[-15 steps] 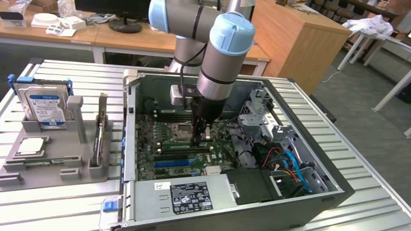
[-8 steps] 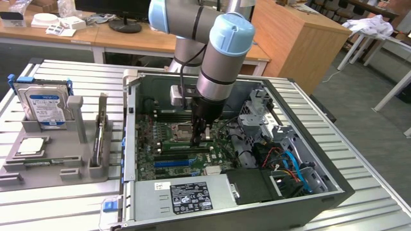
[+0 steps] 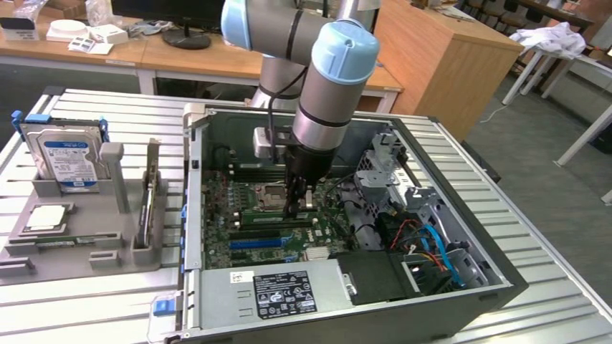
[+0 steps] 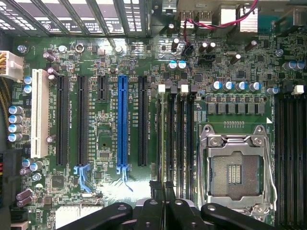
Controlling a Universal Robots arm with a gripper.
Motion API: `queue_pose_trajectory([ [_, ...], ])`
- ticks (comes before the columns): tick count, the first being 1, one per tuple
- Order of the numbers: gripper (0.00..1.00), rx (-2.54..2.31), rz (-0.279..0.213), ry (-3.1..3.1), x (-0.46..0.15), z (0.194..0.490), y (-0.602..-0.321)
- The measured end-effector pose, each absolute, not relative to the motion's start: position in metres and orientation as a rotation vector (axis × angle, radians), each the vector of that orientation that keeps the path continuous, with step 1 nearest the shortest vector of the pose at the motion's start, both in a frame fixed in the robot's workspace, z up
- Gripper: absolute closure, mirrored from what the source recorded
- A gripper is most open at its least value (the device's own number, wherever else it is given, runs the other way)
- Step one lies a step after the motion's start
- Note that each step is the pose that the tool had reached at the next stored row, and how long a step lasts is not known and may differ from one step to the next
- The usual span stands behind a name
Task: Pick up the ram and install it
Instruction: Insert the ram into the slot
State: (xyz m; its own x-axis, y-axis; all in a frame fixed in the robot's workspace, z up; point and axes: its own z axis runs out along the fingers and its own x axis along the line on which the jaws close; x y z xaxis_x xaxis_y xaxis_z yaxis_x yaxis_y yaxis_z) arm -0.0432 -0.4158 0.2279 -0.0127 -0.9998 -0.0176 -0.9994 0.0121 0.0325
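Motherboard [image 4: 105,143]: green, with one blue slot [image 4: 122,124], one white slot [image 4: 40,120], the others black. Gripper [image 4: 160,186]: black. Arm [image 3: 325,93]: silver-grey, light-blue caps. Hard drive [image 3: 67,161]: silver, blue-and-white label. Tray [image 3: 86,215]: grey. Table [image 3: 96,115]: ribbed light grey.

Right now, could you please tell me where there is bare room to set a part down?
Bare table in front of the grey holder and to the exterior view's right of the computer case. Crowded inside the case, under the gripper.
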Motion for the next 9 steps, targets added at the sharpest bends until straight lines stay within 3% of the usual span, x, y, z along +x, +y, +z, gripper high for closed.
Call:
queue_pose_trajectory([
  [9,0.88,2.2,-0.055,-2.227,-0.0433,0.2278,-0.4158],
])
